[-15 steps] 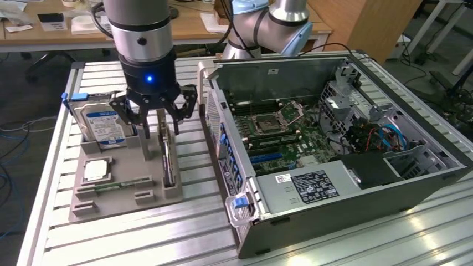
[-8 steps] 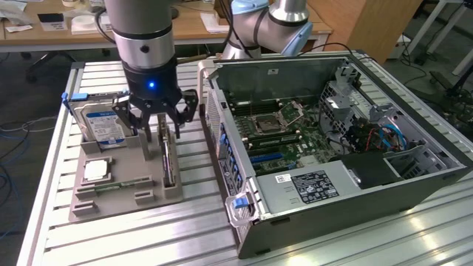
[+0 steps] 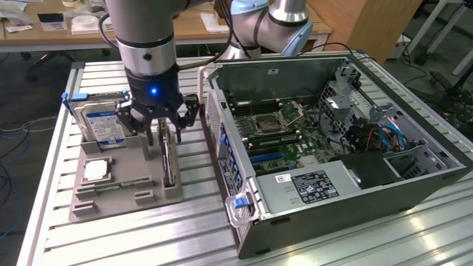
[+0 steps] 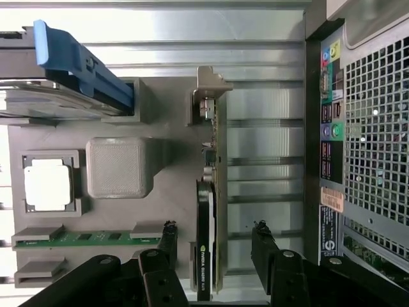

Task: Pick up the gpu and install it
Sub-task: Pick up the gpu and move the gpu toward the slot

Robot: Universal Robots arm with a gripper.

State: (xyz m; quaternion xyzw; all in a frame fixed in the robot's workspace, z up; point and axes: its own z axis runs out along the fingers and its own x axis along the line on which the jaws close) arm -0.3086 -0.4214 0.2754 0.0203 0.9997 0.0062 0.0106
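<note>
Both fingers of the wide-spread claw flank the gpu, one on each side without touching, as it stands edgewise in the grey tray.

Silver-grey arm, black wrist cuff, blue LED; black gripper, 2 bolted linkage fingers.
</note>
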